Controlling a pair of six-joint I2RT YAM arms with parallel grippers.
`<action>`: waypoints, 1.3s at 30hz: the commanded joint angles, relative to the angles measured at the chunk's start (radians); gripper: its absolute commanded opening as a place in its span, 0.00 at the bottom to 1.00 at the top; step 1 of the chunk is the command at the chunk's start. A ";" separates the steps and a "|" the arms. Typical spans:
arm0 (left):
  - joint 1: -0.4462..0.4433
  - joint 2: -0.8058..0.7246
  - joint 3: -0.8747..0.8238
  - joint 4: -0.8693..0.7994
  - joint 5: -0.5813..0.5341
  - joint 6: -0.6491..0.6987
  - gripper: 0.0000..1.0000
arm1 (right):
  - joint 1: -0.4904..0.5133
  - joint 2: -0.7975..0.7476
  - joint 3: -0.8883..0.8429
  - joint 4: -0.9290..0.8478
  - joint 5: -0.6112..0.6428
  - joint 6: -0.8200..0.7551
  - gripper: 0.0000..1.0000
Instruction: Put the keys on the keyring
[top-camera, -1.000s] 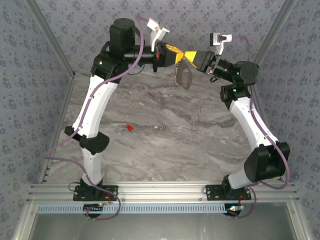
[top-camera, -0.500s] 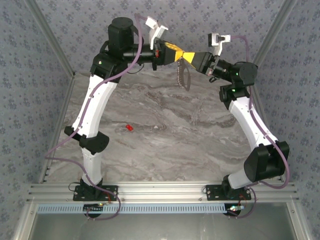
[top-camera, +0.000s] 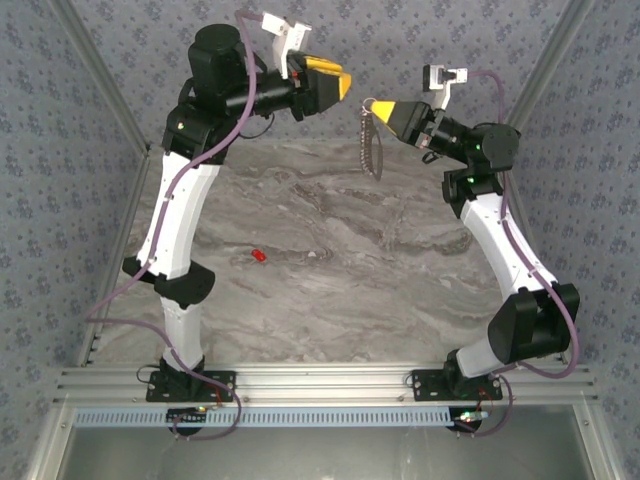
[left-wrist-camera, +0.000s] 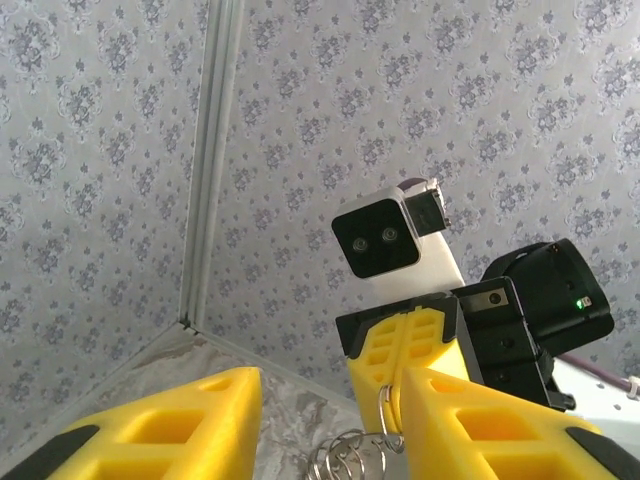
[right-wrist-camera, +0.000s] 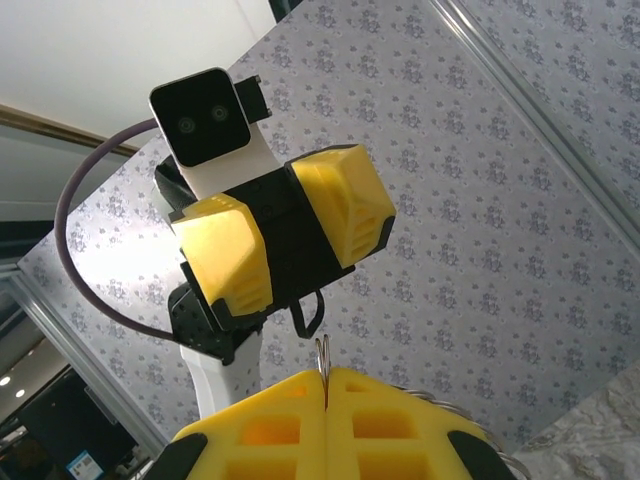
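My right jaws are pressed together on the top of the thin grey metal oval keyring, so it dangles free above the marble-look tabletop with its loop exposed for threading. My left jaws stand spread just beside it, holding nothing. The tiny bright red key tab lies on the tabletop well apart, near the left arm, but I judge bringing my left jaws back to the keyring comes next.

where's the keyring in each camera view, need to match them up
top external: keyring hangs upper centre from the shut right gripper.
left wrist: bottom centre, under that gripper.
right wrist: thin loop poking from its own fingers.
shared landmark: the right gripper's yellow fingers.
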 joint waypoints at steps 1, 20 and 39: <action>-0.004 -0.018 0.022 0.047 -0.010 -0.112 0.42 | -0.014 -0.040 0.014 0.023 0.049 0.004 0.00; -0.085 0.053 0.022 0.054 -0.096 -0.238 0.41 | -0.020 -0.037 0.014 0.091 0.188 0.071 0.00; -0.090 0.076 0.022 0.113 -0.089 -0.267 0.40 | 0.016 -0.007 0.050 0.113 0.196 0.089 0.00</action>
